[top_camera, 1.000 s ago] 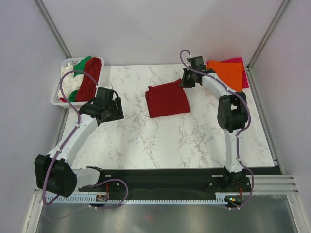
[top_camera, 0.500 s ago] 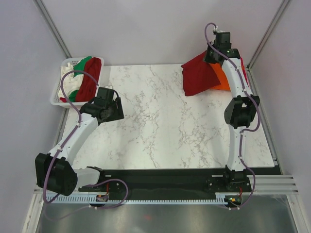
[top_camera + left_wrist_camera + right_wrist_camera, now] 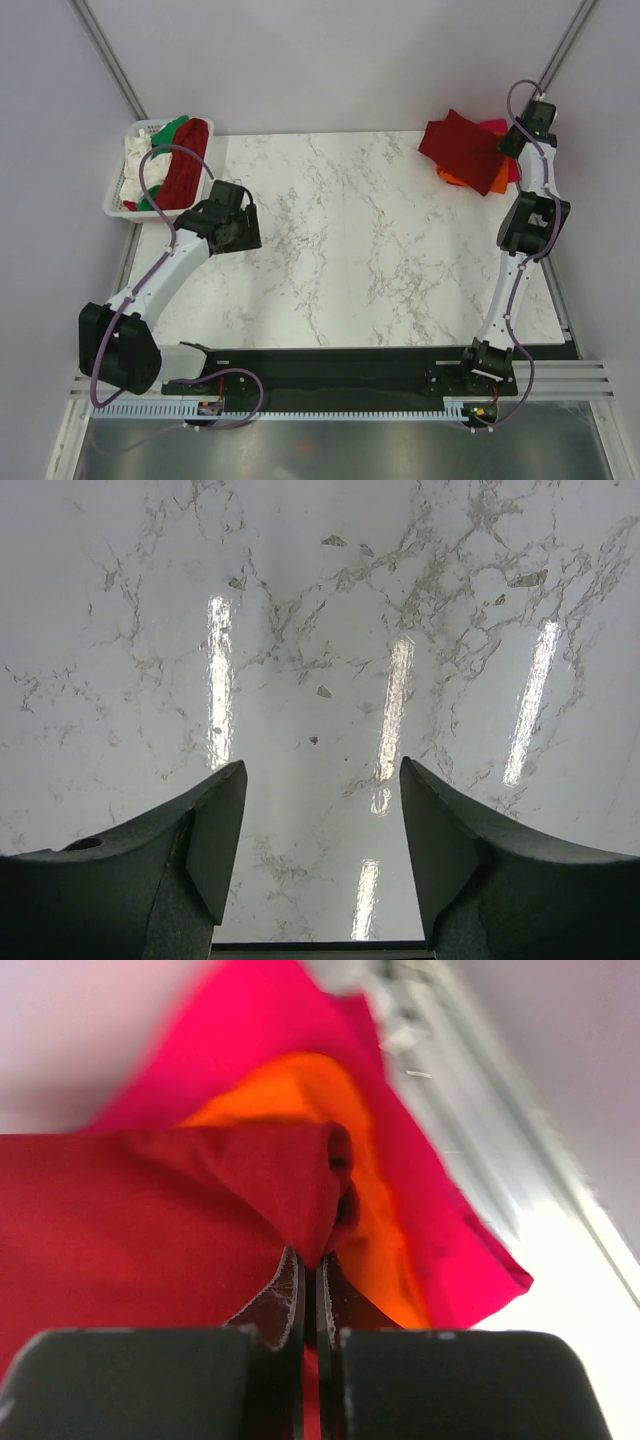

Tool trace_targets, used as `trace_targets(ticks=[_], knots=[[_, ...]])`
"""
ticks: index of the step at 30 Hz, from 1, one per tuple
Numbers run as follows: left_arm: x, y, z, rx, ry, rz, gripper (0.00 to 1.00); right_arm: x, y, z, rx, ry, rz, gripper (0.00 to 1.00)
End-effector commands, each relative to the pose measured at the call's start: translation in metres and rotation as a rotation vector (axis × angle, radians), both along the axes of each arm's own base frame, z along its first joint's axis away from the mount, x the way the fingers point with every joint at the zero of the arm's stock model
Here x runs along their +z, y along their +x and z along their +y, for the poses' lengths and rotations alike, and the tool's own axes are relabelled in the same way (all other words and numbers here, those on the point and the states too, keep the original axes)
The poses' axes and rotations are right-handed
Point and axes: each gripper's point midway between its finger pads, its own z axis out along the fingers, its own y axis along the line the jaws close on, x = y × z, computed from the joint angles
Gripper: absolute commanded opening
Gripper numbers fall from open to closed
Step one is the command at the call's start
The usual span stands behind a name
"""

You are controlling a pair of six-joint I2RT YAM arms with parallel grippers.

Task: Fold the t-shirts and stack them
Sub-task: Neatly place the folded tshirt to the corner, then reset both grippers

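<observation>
At the back right corner my right gripper (image 3: 512,143) is shut on the edge of a folded dark red t-shirt (image 3: 460,142), which hangs over the orange t-shirt (image 3: 492,178) and the magenta-pink t-shirt (image 3: 512,168). In the right wrist view the dark red t-shirt (image 3: 150,1220) bunches at my shut fingertips (image 3: 296,1290), with the orange t-shirt (image 3: 375,1190) and the magenta-pink t-shirt (image 3: 440,1230) beneath. My left gripper (image 3: 240,232) hovers open over bare marble near the basket; the left wrist view shows nothing between its fingers (image 3: 215,830).
A white lattice basket (image 3: 118,196) at the back left holds a dark red t-shirt (image 3: 186,160), a green one (image 3: 167,130) and a white one (image 3: 140,170). A metal frame rail (image 3: 555,260) runs along the table's right edge, close to the stack.
My right gripper has carried the folded dark red t-shirt from the table's middle back to the far right corner, over the orange and pink stack. The left arm has shifted only slightly.
</observation>
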Motion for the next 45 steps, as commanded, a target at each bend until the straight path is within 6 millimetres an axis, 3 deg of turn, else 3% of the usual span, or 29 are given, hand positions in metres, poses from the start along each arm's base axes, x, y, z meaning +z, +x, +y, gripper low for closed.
trace_targets(ticks=[1, 4, 7, 9, 11, 14, 15, 17, 18, 20, 21, 24, 27, 30, 31, 32, 33, 34, 35, 36, 37, 38, 39, 40, 41, 42, 43, 44, 45], knots=[[-0.001, 0.003, 0.002, -0.025, 0.035, -0.019, 0.70, -0.028, 0.012, -0.030, -0.127, -0.019, -0.039, 0.00], [-0.002, 0.002, 0.000, -0.032, 0.036, -0.018, 0.70, -0.062, 0.009, -0.033, -0.137, -0.004, 0.001, 0.04], [-0.003, 0.002, 0.000, -0.033, 0.038, -0.012, 0.70, -0.078, 0.009, -0.023, -0.103, 0.038, 0.003, 0.14], [-0.003, 0.002, -0.001, -0.035, 0.038, -0.012, 0.70, -0.078, 0.009, -0.019, -0.094, 0.054, 0.000, 0.35], [-0.003, 0.002, -0.002, -0.038, 0.038, -0.012, 0.70, -0.063, 0.011, -0.017, -0.089, 0.063, -0.023, 0.57], [-0.001, 0.002, -0.002, -0.038, 0.035, -0.019, 0.70, -0.027, 0.013, -0.011, -0.066, 0.078, -0.079, 0.83], [-0.001, 0.002, -0.002, -0.038, 0.035, -0.021, 0.70, -0.003, 0.013, -0.010, -0.062, 0.068, -0.113, 0.88], [0.000, 0.001, -0.002, -0.038, 0.034, -0.022, 0.70, 0.026, 0.011, -0.012, -0.073, 0.048, -0.151, 0.96], [0.001, 0.001, -0.002, -0.039, 0.033, -0.027, 0.70, 0.055, 0.008, -0.012, -0.074, 0.030, -0.189, 0.98], [0.003, 0.000, -0.002, -0.040, 0.030, -0.035, 0.70, 0.078, 0.001, -0.012, -0.081, 0.021, -0.215, 0.98], [0.004, 0.000, -0.002, -0.040, 0.029, -0.037, 0.70, 0.108, -0.005, -0.010, -0.079, 0.009, -0.256, 0.98], [0.009, 0.000, -0.003, -0.043, 0.024, -0.054, 0.70, 0.140, -0.022, -0.003, -0.078, 0.004, -0.289, 0.98], [0.013, 0.000, -0.003, -0.043, 0.019, -0.067, 0.70, 0.148, -0.040, 0.004, -0.088, 0.024, -0.287, 0.98], [0.015, 0.000, -0.003, -0.043, 0.017, -0.073, 0.70, 0.136, -0.050, 0.031, -0.013, 0.108, -0.297, 0.94], [0.016, 0.000, -0.003, -0.043, 0.017, -0.075, 0.70, 0.133, -0.051, 0.044, 0.028, 0.161, -0.305, 0.85], [0.016, -0.001, -0.003, -0.043, 0.016, -0.076, 0.70, 0.110, -0.057, 0.053, 0.039, 0.204, -0.266, 0.80], [0.016, -0.001, -0.003, -0.043, 0.016, -0.078, 0.70, 0.108, -0.060, 0.060, 0.057, 0.229, -0.267, 0.76], [0.017, -0.001, -0.003, -0.043, 0.015, -0.081, 0.70, 0.101, -0.063, 0.080, 0.109, 0.275, -0.251, 0.67], [0.019, -0.001, -0.003, -0.042, 0.013, -0.085, 0.70, 0.080, -0.071, 0.094, 0.133, 0.296, -0.205, 0.65], [0.023, -0.002, -0.003, -0.042, 0.008, -0.099, 0.70, 0.084, -0.075, 0.123, 0.195, 0.294, -0.204, 0.65], [0.026, -0.002, -0.002, -0.042, 0.005, -0.110, 0.70, 0.081, -0.079, 0.140, 0.227, 0.279, -0.191, 0.71], [0.029, -0.003, -0.002, -0.042, 0.001, -0.121, 0.70, 0.065, -0.090, 0.161, 0.273, 0.247, -0.147, 0.75], [0.037, -0.003, -0.002, -0.040, -0.006, -0.144, 0.70, 0.075, -0.098, 0.183, 0.317, 0.212, -0.157, 0.79], [0.042, -0.002, -0.001, -0.038, -0.012, -0.160, 0.70, 0.075, -0.107, 0.232, 0.407, 0.193, -0.143, 0.86], [0.051, 0.000, -0.002, -0.036, -0.019, -0.184, 0.70, 0.063, -0.120, 0.261, 0.451, 0.160, -0.109, 0.89], [0.057, 0.002, -0.001, -0.031, -0.024, -0.200, 0.70, 0.070, -0.131, 0.286, 0.493, 0.151, -0.117, 0.91], [0.065, 0.006, 0.005, -0.009, -0.028, -0.220, 0.70, 0.068, -0.151, 0.340, 0.593, 0.151, -0.107, 0.92], [0.081, 0.012, 0.008, 0.007, -0.039, -0.259, 0.70, 0.064, -0.166, 0.363, 0.650, 0.145, -0.101, 0.93], [0.091, 0.021, 0.032, 0.130, 0.029, -0.305, 0.83, 0.062, -0.190, 0.407, 0.742, 0.141, -0.090, 0.93]])
